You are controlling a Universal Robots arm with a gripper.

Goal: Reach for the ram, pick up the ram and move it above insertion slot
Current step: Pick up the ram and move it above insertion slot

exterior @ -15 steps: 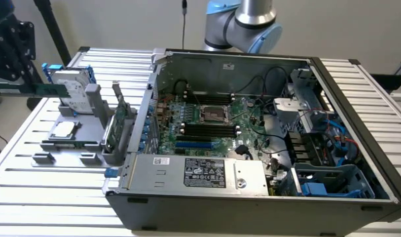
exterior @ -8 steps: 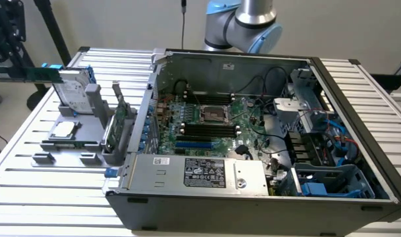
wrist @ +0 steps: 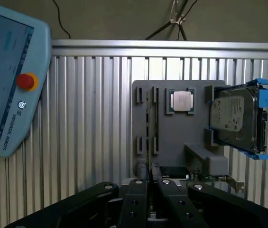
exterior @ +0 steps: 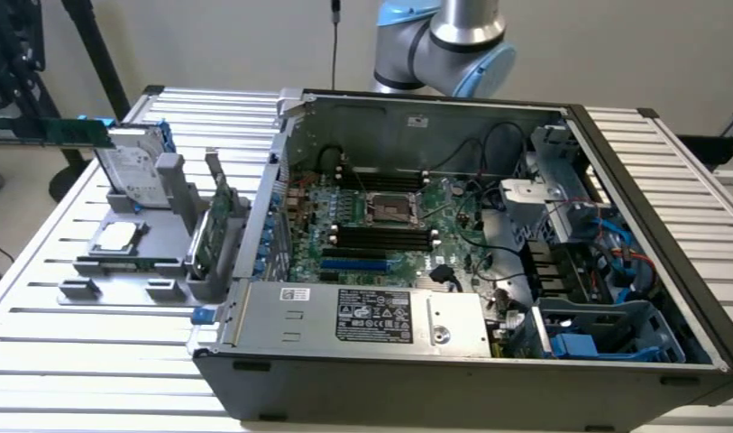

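Power supply (exterior: 342,314), silver, lower centre of the exterior view: white-and-black label, print too small to read. Behind it, an open computer case (exterior: 655,361) with the motherboard (exterior: 384,225) exposed. Robot arm (exterior: 444,41), grey with blue caps, top centre. Grey holder (exterior: 161,230), left of frame, on the slatted table (exterior: 77,334), carrying a hard drive (exterior: 135,167), a processor chip (exterior: 116,236) and a green expansion card (exterior: 222,212).

Wrist view: gripper (wrist: 149,166), black, bottom centre; its fingers (wrist: 141,190) are drawn nearly together with the ram between them. Reaching beyond their tips, centre of frame, is the ram (wrist: 148,124). It is held on edge above the holder's slotted clips and shows as a thin dark line, its face turned away. Processor chip centre; hard drive in blue rails right, label unreadable. Teach pendant (wrist: 8,80), left: red button, "UNIVERSAL ROBOTS".
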